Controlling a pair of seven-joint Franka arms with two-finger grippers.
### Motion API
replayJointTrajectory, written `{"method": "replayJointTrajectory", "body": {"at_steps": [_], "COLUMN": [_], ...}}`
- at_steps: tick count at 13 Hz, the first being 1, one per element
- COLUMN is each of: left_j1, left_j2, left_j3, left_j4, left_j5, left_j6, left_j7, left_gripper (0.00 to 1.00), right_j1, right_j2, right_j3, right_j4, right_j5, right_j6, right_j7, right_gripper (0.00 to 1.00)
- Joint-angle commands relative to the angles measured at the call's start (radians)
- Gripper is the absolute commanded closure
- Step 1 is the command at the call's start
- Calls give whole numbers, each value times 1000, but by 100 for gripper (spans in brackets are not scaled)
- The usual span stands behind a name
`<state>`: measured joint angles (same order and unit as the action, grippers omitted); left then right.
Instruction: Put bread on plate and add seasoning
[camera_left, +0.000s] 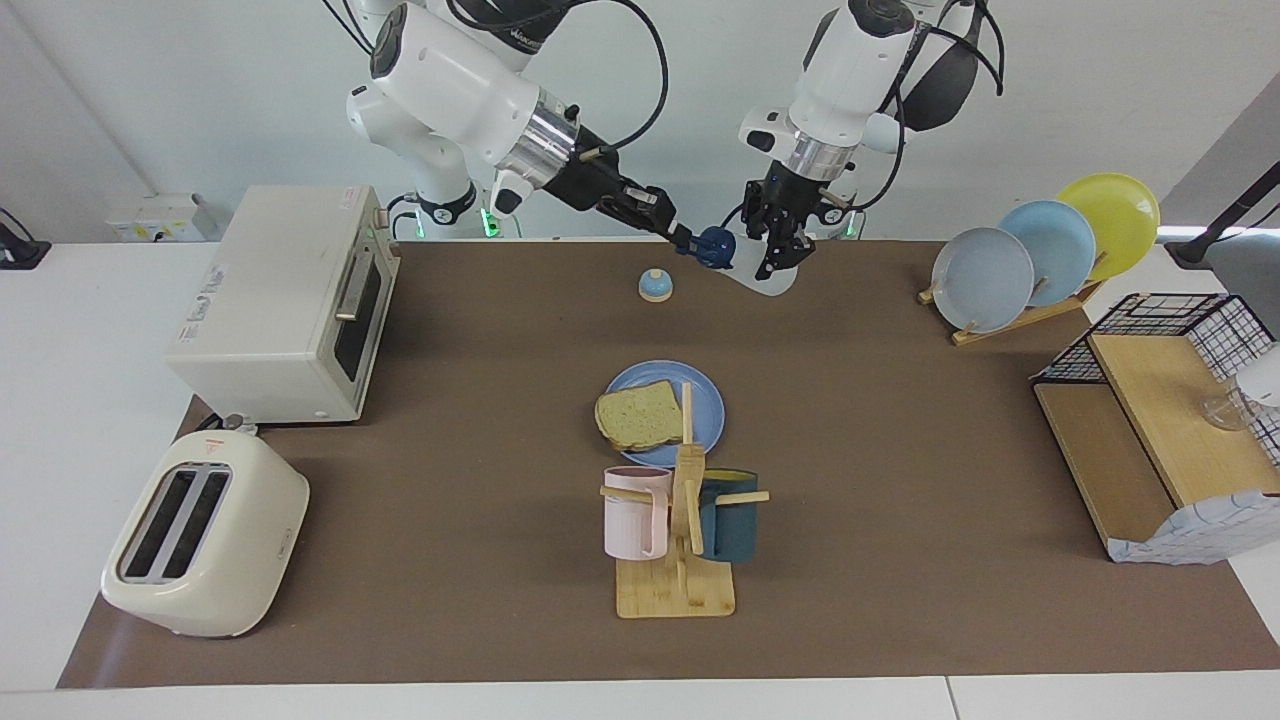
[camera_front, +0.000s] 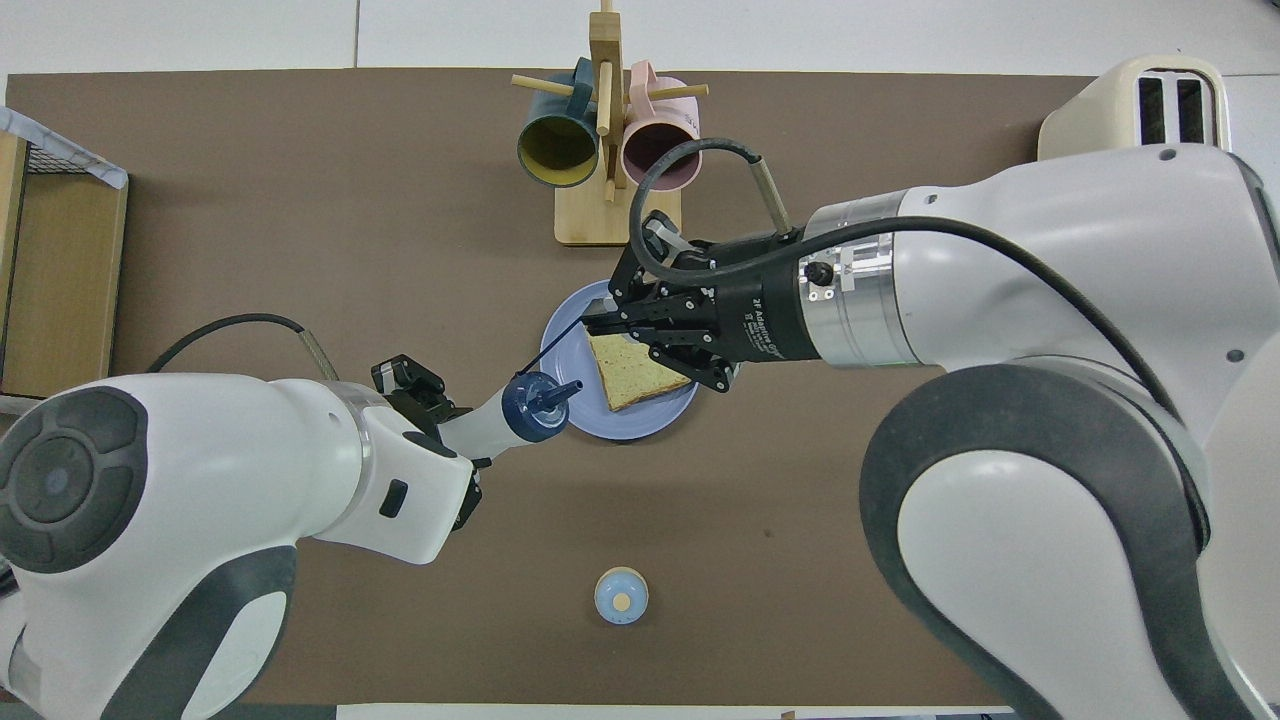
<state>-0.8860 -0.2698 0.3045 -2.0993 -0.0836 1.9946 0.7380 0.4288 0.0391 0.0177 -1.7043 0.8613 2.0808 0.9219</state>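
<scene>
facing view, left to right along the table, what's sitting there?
toaster → toaster oven → bread on the plate → plate rack → wire shelf. Mug tree and bell overlap the plate's span, so left out.

- Bread (camera_left: 640, 415): one slice
- Blue plate (camera_left: 708, 400), flat: one
- Seasoning bottle (camera_left: 752, 270): one
- Racked plates (camera_left: 1045, 250): three
- Mugs (camera_left: 680, 512): two
- Mug tree (camera_left: 686, 500): one
- Bell (camera_left: 655, 285): one
- Toaster (camera_left: 205, 533): one
- Toaster oven (camera_left: 285, 300): one
- Grippers: two, left (camera_left: 785, 262), right (camera_left: 685, 238)
</scene>
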Motion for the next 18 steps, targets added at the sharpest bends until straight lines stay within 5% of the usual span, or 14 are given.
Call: {"method": "replayJointTrajectory", "body": {"at_steps": [1, 5, 8, 12, 18], "left_j1": [-4, -1, -1, -10, -59], "left_j2": [-28, -23, -14, 110, 318], "left_j3": [8, 8, 7, -11, -15], "left_j4": [-34, -28, -16, 113, 249], "left_j5": [33, 38, 132, 301, 543], "left_j6": [-20, -20, -22, -68, -129], "left_j7": [1, 1, 0, 0, -18], "left_gripper": [100, 100, 100, 100, 100], "right_j1": [-5, 5, -85, -271, -360], "right_j2": [-45, -57, -58, -53, 36], "right_j3": [-2, 10, -41, -45, 1], "right_j4": [-52, -6, 93, 106, 201], "right_j5": [13, -466, -692, -781, -864], "right_j6": [53, -124, -371, -534, -666], "right_j7": [-47, -231, -493, -692, -787], "right_gripper": [0, 0, 0, 0, 0]}}
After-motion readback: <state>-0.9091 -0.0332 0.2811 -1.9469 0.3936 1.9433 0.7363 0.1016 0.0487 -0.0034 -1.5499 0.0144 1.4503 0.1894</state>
